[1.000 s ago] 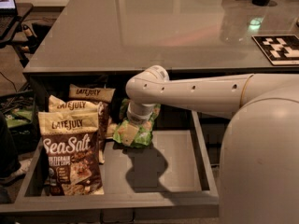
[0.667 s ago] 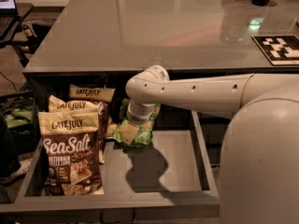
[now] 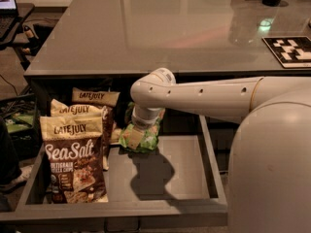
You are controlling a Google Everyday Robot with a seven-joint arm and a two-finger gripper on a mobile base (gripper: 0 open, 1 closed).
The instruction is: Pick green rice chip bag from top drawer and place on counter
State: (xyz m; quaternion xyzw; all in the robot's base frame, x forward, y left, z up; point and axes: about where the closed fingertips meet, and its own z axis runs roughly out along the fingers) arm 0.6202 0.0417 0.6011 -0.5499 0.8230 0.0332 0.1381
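The green rice chip bag [image 3: 137, 139] is in the open top drawer [image 3: 184, 164], near its back and just right of the middle. My gripper [image 3: 144, 128] hangs from the white arm [image 3: 204, 96] straight down onto the top of the bag, and its tip is hidden against the crinkled bag. Whether the bag rests on the drawer floor or hangs just above it cannot be told. The glossy grey counter [image 3: 160, 28] lies directly above and behind the drawer.
Three tall brown-and-cream Late July Sea Salt bags [image 3: 73, 159] stand at the drawer's left side, close to the green bag. A black-and-white marker tile [image 3: 291, 50] lies at the counter's right. My white body [image 3: 272, 169] fills the right foreground.
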